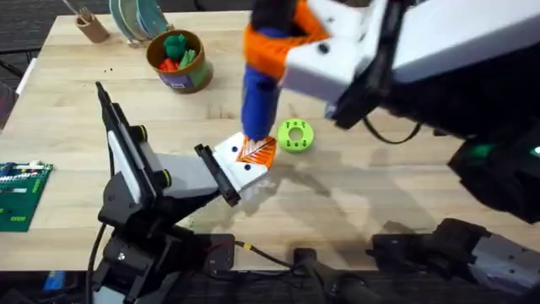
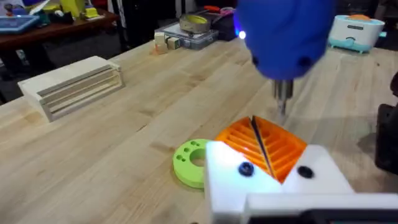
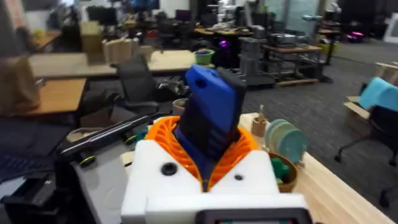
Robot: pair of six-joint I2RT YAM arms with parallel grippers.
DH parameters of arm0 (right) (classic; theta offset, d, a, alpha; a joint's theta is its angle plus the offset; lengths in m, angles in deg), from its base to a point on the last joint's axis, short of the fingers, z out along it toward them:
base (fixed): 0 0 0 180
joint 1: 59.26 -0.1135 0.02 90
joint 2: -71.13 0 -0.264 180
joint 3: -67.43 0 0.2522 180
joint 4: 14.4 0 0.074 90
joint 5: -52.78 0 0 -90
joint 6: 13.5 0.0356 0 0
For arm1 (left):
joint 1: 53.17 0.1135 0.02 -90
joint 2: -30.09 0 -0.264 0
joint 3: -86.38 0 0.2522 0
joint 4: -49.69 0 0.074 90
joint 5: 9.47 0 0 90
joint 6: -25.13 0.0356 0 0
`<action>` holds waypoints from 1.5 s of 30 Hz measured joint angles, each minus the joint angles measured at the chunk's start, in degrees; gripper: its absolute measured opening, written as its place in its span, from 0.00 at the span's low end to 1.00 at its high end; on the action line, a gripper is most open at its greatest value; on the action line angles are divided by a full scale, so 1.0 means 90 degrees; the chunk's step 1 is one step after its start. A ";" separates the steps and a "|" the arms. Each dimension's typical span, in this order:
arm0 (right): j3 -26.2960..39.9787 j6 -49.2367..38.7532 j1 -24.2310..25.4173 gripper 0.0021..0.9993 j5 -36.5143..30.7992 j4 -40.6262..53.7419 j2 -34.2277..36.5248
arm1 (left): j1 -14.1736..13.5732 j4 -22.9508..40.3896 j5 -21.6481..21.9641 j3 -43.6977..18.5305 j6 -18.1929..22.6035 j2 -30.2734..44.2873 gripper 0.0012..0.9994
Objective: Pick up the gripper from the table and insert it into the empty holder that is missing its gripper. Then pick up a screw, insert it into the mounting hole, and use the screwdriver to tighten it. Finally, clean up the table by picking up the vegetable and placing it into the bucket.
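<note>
My right gripper is shut on the blue screwdriver, which hangs upright with its thin metal tip just above my left gripper. In the right wrist view the orange pads clamp the screwdriver body. My left gripper lies low over the table, shut, its two orange ribbed wedges meeting along a thin dark line. Each wedge sits in a white holder, and a dark screw head shows on each. The bucket at the back left holds a dark green vegetable and a red piece.
A lime-green ring disc lies just right of the left gripper. A brown pencil cup and a stack of discs stand at the back left. A green circuit board lies at the left edge. A slatted wooden box sits farther off.
</note>
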 joint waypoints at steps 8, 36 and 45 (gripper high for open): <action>0.0055 -0.0667 -0.0559 0.03 0.0030 -0.0318 0.0497 | -0.0001 0.0000 0.0000 0.0000 0.0000 0.0000 0.01; 0.0331 -0.0860 -0.0663 0.03 0.0047 -0.0438 0.0945 | -0.0001 0.0000 0.0000 0.0000 0.0000 0.0000 0.01; 0.0339 -0.0861 -0.0663 0.03 0.0047 -0.0506 0.0989 | -0.0001 0.0000 0.0000 0.0000 0.0000 0.0000 0.01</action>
